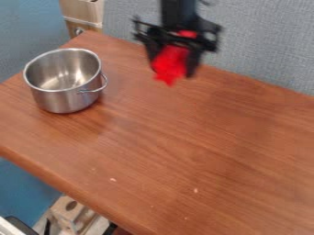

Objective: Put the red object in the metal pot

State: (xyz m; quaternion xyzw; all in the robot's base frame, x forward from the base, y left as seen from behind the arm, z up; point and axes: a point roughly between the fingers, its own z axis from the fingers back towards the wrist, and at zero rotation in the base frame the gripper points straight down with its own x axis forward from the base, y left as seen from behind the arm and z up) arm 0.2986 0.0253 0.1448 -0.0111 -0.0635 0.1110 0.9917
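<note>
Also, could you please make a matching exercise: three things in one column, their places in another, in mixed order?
1. Shiny round metal pot
2. Red plastic object
3. Black robot gripper

A. Held in the air over the table
B. Shut on something red
C. On the brown wooden table, at the picture's left

Pairs: 1-C, 2-A, 3-B

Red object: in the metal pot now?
No, the red object is up in the tool, to the right of the metal pot in the image, not inside it.
</note>
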